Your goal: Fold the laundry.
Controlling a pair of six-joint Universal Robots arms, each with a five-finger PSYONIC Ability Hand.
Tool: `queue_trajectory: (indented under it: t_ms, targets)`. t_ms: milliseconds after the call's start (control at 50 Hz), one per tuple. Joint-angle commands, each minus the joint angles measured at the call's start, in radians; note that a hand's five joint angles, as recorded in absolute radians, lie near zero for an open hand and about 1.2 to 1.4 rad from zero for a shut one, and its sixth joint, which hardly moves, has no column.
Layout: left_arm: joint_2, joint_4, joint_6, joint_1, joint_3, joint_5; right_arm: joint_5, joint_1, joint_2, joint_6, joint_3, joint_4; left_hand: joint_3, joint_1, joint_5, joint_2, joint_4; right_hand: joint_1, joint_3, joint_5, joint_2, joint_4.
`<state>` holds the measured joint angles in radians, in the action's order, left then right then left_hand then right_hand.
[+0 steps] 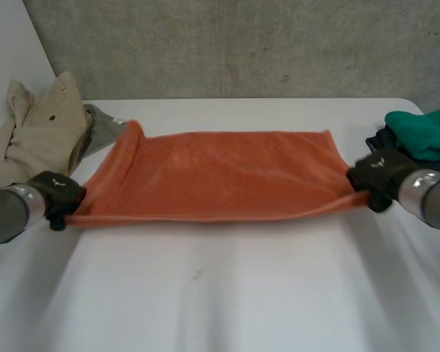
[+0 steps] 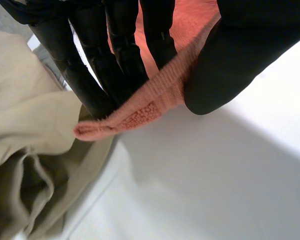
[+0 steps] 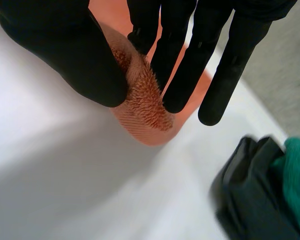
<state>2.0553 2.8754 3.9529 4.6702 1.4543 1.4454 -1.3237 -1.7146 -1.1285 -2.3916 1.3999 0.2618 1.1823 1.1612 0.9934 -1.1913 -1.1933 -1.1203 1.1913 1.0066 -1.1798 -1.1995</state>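
An orange towel (image 1: 220,174) lies spread across the middle of the white table (image 1: 220,293), its near edge stretched taut between my two hands. My left hand (image 1: 57,194) pinches the towel's near left corner (image 2: 140,112) between the thumb (image 2: 230,60) and the fingers (image 2: 115,55). At the near right corner (image 3: 145,110), my right hand (image 1: 381,176) is shut on the cloth, thumb (image 3: 75,55) against fingers (image 3: 182,70). The far left part of the towel bulges up a little.
A beige garment (image 1: 40,128) with a grey piece under it is heaped at the table's far left, close beside my left hand (image 2: 30,150). A teal cloth (image 1: 425,132) on dark clothes (image 3: 250,200) sits at the far right, just past my right hand.
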Motion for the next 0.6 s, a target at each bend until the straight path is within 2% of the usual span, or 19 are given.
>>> queue_trajectory:
  t_ms: [20, 60, 120, 160, 300, 400, 500, 600]
  targets:
    - [-0.247, -0.221, 0.235, 0.077, 0.202, 0.001, -0.008, 0.119, -0.129, 0.443, 0.135, 0.408, 0.214, 0.235, 0.228, -0.205, -0.203, -0.276, 0.205, 0.215, -0.217, -0.197]
    - [-0.288, -0.240, 0.340, 0.117, 0.254, -0.020, -0.012, 0.124, -0.143, 0.497, 0.148, 0.389, 0.214, 0.235, 0.228, -0.205, -0.203, -0.276, 0.205, 0.215, -0.217, -0.197]
    - [-0.294, -0.219, 0.411, 0.127, 0.259, -0.049, -0.029, 0.122, -0.105, 0.474, 0.143, 0.349, 0.214, 0.235, 0.228, -0.205, -0.203, -0.276, 0.205, 0.215, -0.217, -0.197]
    - [-0.285, -0.199, 0.395, 0.111, 0.242, -0.056, -0.040, 0.118, -0.074, 0.460, 0.136, 0.326, 0.214, 0.235, 0.228, -0.205, -0.203, -0.276, 0.205, 0.215, -0.217, -0.197]
    - [-0.123, -0.067, 0.154, -0.057, -0.001, -0.017, -0.083, 0.030, 0.055, 0.358, 0.002, 0.196, 0.214, 0.235, 0.228, -0.205, -0.203, -0.276, 0.205, 0.215, -0.217, -0.197]
    - [0.014, 0.020, 0.056, -0.157, -0.326, 0.098, -0.138, -0.011, 0.102, 0.238, -0.175, 0.081, 0.214, 0.235, 0.228, -0.205, -0.203, -0.276, 0.205, 0.215, -0.217, -0.197]
    - [0.058, 0.123, -0.001, -0.196, -0.662, 0.158, -0.187, -0.022, 0.093, 0.076, -0.455, -0.172, 0.214, 0.235, 0.228, -0.205, -0.203, -0.276, 0.205, 0.215, -0.217, -0.197]
    - [0.054, 0.327, -0.135, -0.188, -0.871, 0.187, -0.218, -0.002, 0.030, -0.081, -0.529, -0.505, 0.214, 0.235, 0.228, -0.205, -0.203, -0.276, 0.205, 0.215, -0.217, -0.197]
